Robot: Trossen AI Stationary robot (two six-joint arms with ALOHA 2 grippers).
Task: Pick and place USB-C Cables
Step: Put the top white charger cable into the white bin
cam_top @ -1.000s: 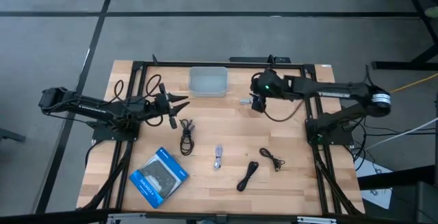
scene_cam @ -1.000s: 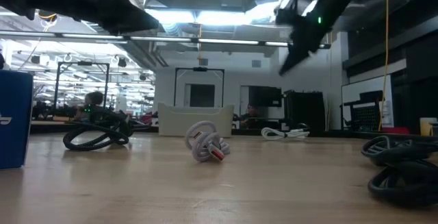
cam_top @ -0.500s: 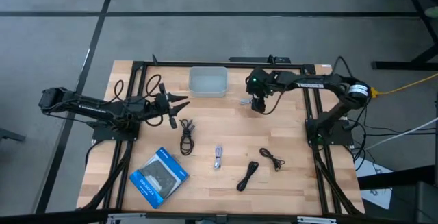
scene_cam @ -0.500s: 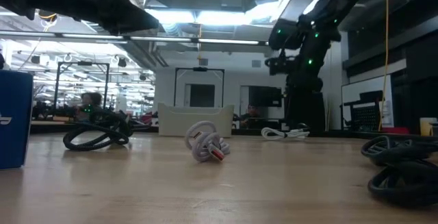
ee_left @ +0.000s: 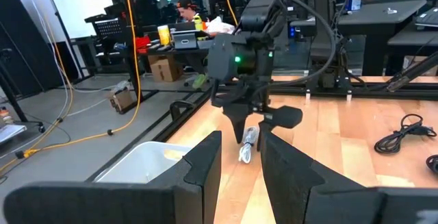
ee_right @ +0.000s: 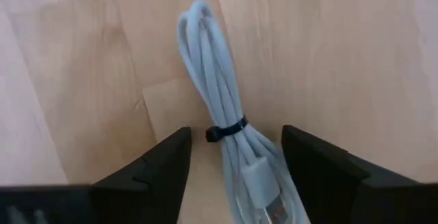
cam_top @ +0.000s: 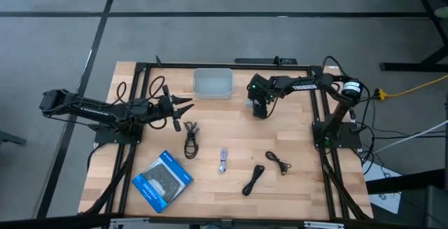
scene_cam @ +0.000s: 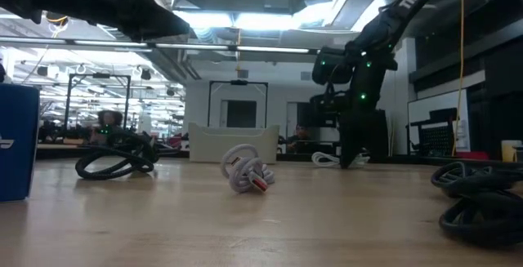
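Observation:
My right gripper (ee_right: 236, 138) is open and points straight down near the table's far edge. Its fingers stand on either side of a pale grey USB-C cable bundle (ee_right: 220, 114) that lies flat on the wood, tied with a black band. In the low view the gripper (scene_cam: 351, 159) reaches the tabletop beside that cable (scene_cam: 327, 159). My left gripper (cam_top: 186, 106) is open and waits left of centre. Other cables lie on the table: a black one (cam_top: 190, 139), a pale one (cam_top: 223, 160), and two black ones (cam_top: 253, 178) (cam_top: 278, 162).
A clear tray (cam_top: 212, 83) sits at the far edge, left of my right gripper. A flat blue-and-black packet (cam_top: 162, 180) lies near the front left. A black frame rail (cam_top: 224, 66) borders the table. Bare wood lies between the cables in the middle.
My right gripper has come down from high above the table to the tabletop and shifted slightly toward the table's left. It has tipped until it points straight down over the pale cable by the tray. The cables have stayed where they were.

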